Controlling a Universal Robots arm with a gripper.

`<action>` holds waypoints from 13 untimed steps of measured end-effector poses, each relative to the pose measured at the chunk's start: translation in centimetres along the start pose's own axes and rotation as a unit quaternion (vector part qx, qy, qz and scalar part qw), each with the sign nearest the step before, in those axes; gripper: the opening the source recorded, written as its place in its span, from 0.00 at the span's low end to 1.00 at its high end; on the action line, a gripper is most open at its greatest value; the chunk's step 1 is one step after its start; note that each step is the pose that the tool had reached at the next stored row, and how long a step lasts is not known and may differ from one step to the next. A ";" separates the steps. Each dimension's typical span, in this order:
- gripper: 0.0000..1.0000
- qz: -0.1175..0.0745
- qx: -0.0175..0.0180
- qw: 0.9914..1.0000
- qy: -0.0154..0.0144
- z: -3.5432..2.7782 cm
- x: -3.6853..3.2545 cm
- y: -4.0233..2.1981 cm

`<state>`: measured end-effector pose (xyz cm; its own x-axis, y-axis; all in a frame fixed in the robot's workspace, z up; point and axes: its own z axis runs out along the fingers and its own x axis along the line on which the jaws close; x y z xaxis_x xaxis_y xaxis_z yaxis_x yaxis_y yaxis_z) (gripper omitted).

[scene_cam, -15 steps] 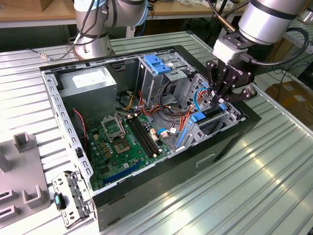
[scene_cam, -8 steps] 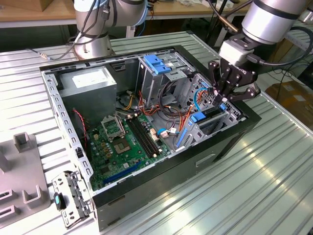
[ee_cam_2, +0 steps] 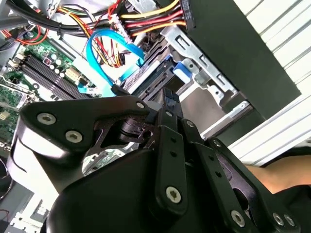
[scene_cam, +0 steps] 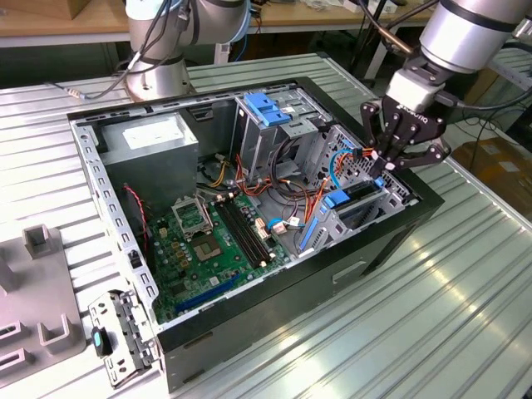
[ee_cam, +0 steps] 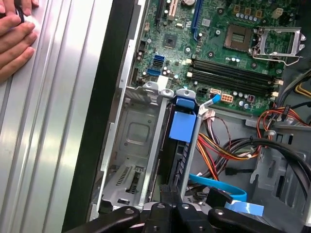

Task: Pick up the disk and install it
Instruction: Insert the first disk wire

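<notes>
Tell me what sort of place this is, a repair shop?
Probably a robotics lab or workshop: a grey industrial robot arm reaches into an opened black desktop computer case lying on a ribbed metal table, and a second grey robot arm's base stands beside it.

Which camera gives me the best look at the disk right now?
The first wrist view: the disk sits edge-on in its bay, blue rail clear. The second wrist view shows its end beyond the claw; the exterior view, a small part of it.
</notes>
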<state>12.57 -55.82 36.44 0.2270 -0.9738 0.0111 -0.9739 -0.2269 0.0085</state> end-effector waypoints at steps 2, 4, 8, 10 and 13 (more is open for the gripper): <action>0.11 -0.003 0.000 1.000 0.000 -0.20 -0.01 -0.14; 0.11 -0.007 0.000 1.000 0.000 -0.41 -0.04 -0.26; 0.11 -0.013 0.000 1.000 0.000 -0.90 -0.15 -0.50; 0.11 -0.016 0.000 1.000 0.000 -1.12 -0.23 -0.63; 0.11 -0.035 0.000 0.999 0.000 -1.25 -0.34 -0.77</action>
<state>13.25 -55.30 37.68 0.2939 -0.9558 0.0105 -0.9558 -0.2938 0.0089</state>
